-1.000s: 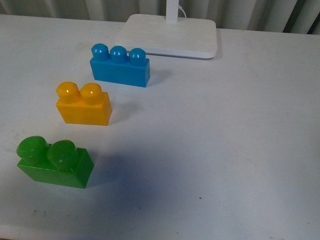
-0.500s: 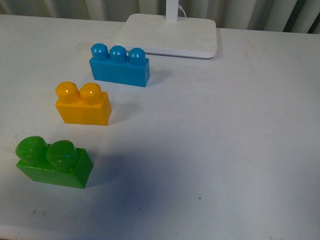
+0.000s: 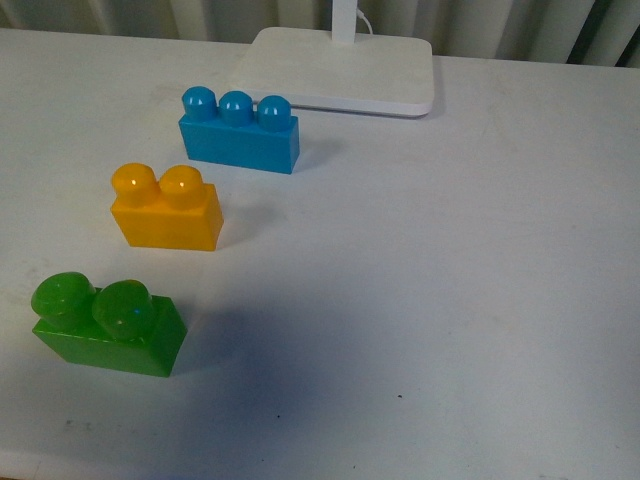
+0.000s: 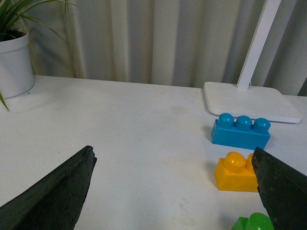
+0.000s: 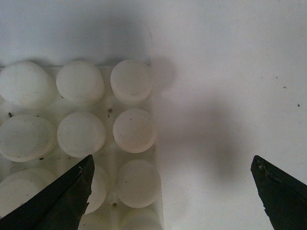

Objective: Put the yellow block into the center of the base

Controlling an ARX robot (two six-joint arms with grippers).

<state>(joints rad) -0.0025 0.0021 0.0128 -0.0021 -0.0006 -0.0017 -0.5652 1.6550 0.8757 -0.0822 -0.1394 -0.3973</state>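
The yellow block [image 3: 168, 208] stands upright on the white table, between a blue three-stud brick [image 3: 240, 132] and a green two-stud brick [image 3: 108, 322]. It also shows in the left wrist view [image 4: 236, 171], partly behind one finger. My left gripper [image 4: 173, 191] is open and empty, well above the table, with the yellow block near one fingertip. The white studded base [image 5: 76, 139] shows only in the right wrist view, close below. My right gripper [image 5: 171, 191] is open and empty, straddling the base's edge. Neither arm shows in the front view.
A white lamp foot [image 3: 340, 68] with its stem lies at the back of the table, also in the left wrist view [image 4: 249, 101]. A potted plant [image 4: 14, 62] stands at the table's far side. Grey curtains hang behind.
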